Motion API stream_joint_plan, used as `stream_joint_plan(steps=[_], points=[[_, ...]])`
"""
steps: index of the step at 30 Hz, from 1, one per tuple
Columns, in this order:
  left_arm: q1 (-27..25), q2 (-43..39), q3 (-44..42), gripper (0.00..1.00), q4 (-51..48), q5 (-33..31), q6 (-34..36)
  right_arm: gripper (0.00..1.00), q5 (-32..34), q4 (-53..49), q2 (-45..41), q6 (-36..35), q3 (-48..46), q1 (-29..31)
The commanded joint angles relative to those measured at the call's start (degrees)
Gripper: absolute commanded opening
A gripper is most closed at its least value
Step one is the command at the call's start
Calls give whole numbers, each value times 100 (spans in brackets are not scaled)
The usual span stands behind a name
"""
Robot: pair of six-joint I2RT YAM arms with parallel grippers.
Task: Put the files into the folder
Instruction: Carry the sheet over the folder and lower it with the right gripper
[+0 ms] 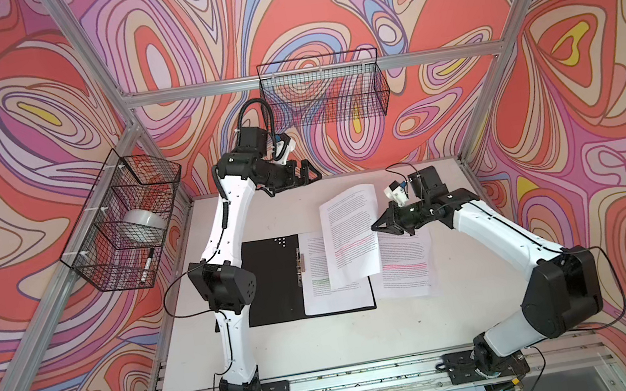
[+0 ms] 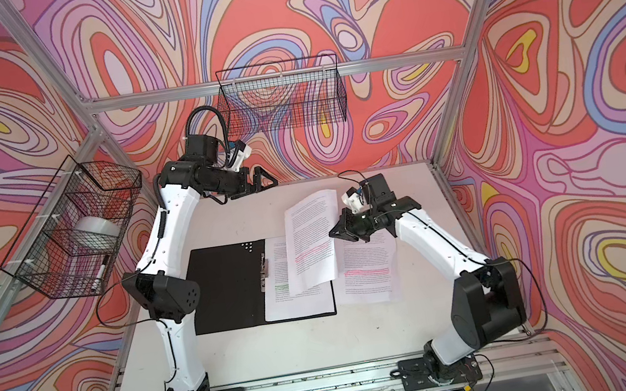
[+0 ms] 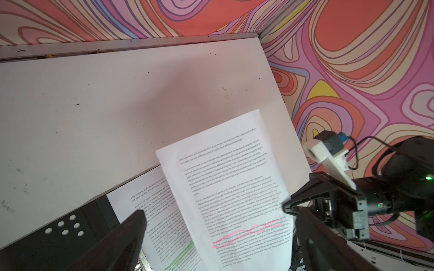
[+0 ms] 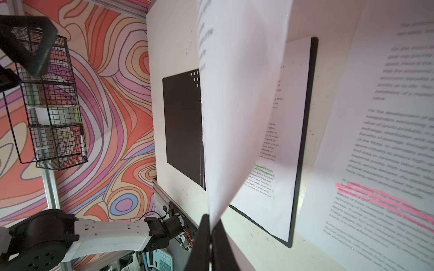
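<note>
The right wrist view shows the right gripper with its jaws clamped on the edge of a lifted sheet, which hangs over the open black folder. In the left wrist view a second sheet, lying in the folder, begins "The economic and social benefits of sports". A third sheet lies beside the folder on the white surface. The left gripper is raised, jaws apart. The walls have red and pink swirls.
</note>
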Motion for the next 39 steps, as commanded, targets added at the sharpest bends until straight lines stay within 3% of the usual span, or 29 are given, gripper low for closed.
stream_joint_plan(steps=[1,10,31,39], points=[[42,-227,-91,100,-112,91,26,0,8,903,244,508,-272,286],[51,-253,-150,100,-115,115,26,0,477,1136,1040,734,-404,831],[51,-198,-283,100,-36,329,-98,4,1232,875,1738,937,-246,1218],[51,-193,-293,100,-9,404,-114,24,1558,351,1802,704,69,1336]])
